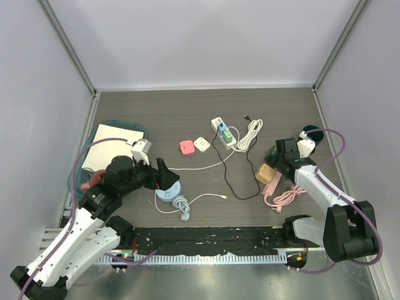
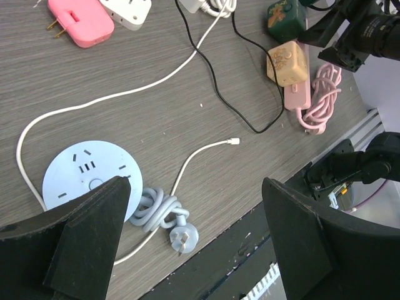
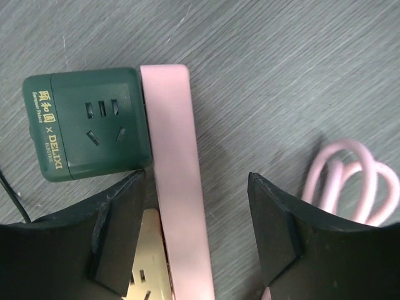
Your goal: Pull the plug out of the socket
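- Top external: you look down from above and behind the arm bases, far enough back to take in the whole table [image 1: 187,119].
- Left wrist: you look obliquely down and across toward the right side at middle range. The round blue socket [image 2: 87,172] lies nearest.
- Right wrist: you look obliquely down, very close, on the green cube socket [image 3: 87,122] and the pink power strip [image 3: 175,187].
- Shared: you find both in the left wrist view's upper right. The strip also shows, small, at the right of the top view.
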### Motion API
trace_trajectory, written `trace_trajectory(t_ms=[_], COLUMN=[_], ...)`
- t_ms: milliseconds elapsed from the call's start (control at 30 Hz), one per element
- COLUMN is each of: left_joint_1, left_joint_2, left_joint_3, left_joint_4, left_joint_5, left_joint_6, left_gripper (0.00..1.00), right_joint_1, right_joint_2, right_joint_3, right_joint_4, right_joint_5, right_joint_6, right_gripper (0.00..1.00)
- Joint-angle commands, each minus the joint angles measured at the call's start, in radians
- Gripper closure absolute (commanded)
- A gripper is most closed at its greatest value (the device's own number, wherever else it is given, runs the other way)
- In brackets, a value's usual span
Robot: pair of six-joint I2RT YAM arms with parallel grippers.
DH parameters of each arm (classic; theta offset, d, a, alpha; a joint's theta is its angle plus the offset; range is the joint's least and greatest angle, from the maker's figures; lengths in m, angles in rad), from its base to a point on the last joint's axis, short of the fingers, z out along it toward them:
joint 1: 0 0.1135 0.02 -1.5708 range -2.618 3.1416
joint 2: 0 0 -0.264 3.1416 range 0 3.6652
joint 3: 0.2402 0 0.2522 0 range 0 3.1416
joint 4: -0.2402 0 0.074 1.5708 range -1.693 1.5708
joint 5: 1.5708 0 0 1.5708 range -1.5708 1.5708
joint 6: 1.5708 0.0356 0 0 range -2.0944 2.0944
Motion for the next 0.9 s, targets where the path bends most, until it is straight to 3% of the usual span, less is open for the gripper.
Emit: trace_trajectory(t_ms=[0,500,600,767,867], left_joint_1=[-0.004,-0.004,-0.009,-0.018,-0.021], left_joint_2=[0.033,0.105,0.125,0.147,0.226], left_joint_3=[0.011,0.010,0.011,-0.015,0.013], left_joint_4=[0.020,0.049,0.069,0.181,0.267], left_joint_5=[0.032,0.099,0.096,0.046,0.108], left_joint_6=[0.019,0.011,-0.002,-0.145,-0.203], left_gripper=[0.09,0.10,0.10,0.12,0.07], right_joint_1=[-0.006,-0.011,-0.011,-0.011,-0.011], right_joint_2=[0.066,0.105,0.100,0.053,0.001], right_joint_3=[0.009,-0.050,-0.043,-0.040,-0.017], right_joint_4=[0.102,0.156,0.159,0.178,0.161], right_joint_5=[-0.064,-0.076,-0.059,-0.082,-0.116], right_joint_6=[-0.013,0.021,0.010,-0.037,-0.065], right_gripper=[0.30,0.39,0.54,0.99,0.99])
